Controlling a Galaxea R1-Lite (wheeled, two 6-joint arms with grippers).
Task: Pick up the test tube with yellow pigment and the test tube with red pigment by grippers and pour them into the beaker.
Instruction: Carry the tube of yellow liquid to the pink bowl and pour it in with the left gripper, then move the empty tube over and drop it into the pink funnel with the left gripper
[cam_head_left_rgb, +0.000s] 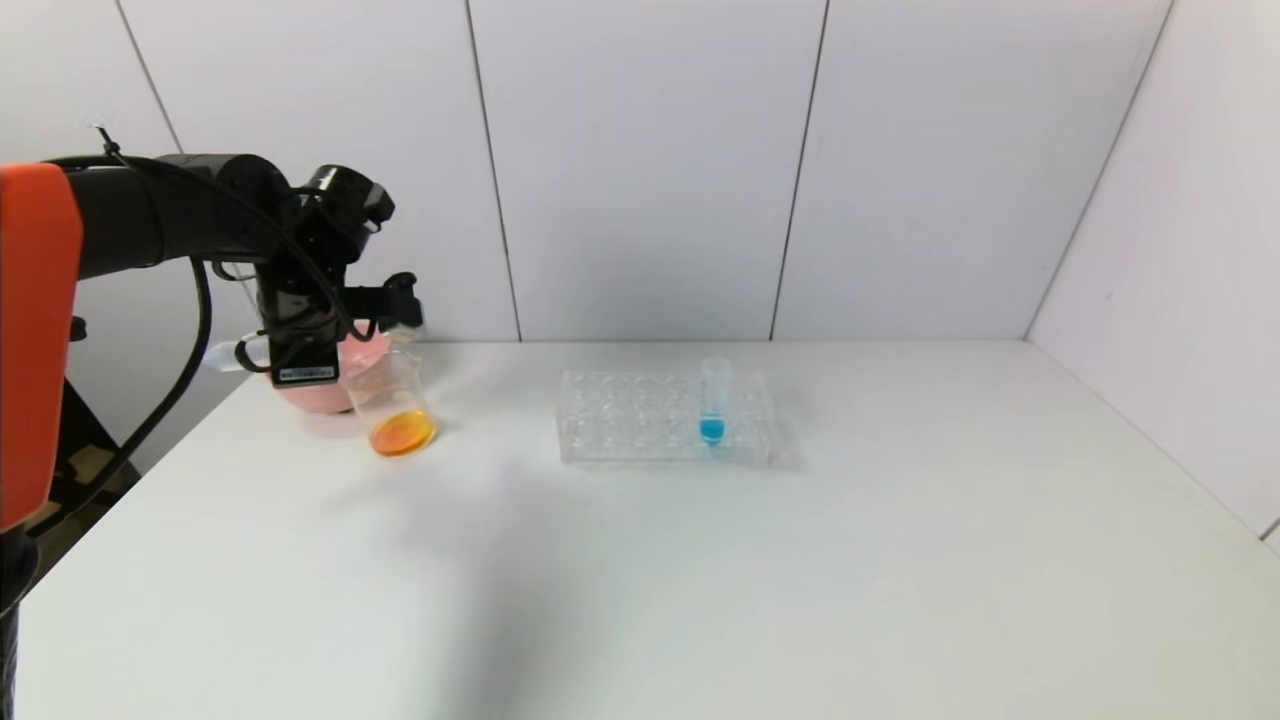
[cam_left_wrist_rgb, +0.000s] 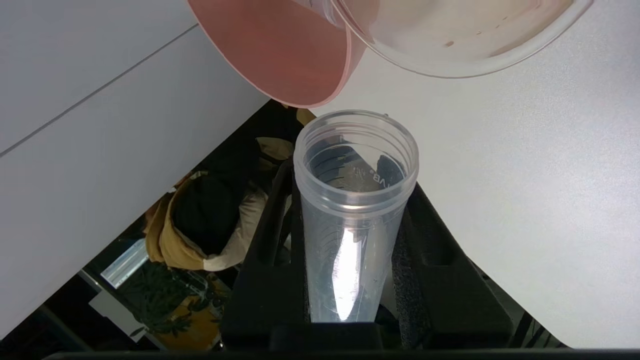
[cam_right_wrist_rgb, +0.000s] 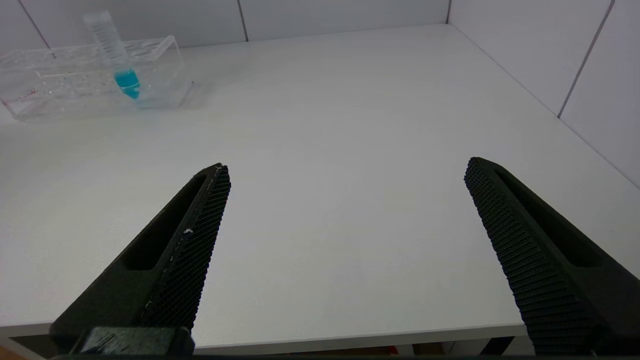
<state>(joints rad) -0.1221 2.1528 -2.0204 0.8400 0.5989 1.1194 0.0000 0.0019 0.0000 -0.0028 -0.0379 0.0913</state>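
My left gripper (cam_head_left_rgb: 385, 305) is shut on a clear, empty test tube (cam_left_wrist_rgb: 352, 200), tilted near level beside the beaker (cam_head_left_rgb: 392, 400) at the table's left. The tube's end pokes out at the arm's left in the head view (cam_head_left_rgb: 238, 353). No colour shows in it, so I cannot tell which tube it is. The beaker holds orange liquid at its base, and its clear rim shows in the left wrist view (cam_left_wrist_rgb: 450, 65). No tube with yellow or red liquid is in view. My right gripper (cam_right_wrist_rgb: 346, 167) is open and empty over the table's front edge.
A pink bowl (cam_head_left_rgb: 305, 395) stands just behind the beaker and shows in the left wrist view (cam_left_wrist_rgb: 280, 50). A clear tube rack (cam_head_left_rgb: 640, 430) at mid-table holds a blue-liquid tube (cam_head_left_rgb: 713, 405). The rack (cam_right_wrist_rgb: 60, 75) and blue tube (cam_right_wrist_rgb: 120, 60) also show in the right wrist view.
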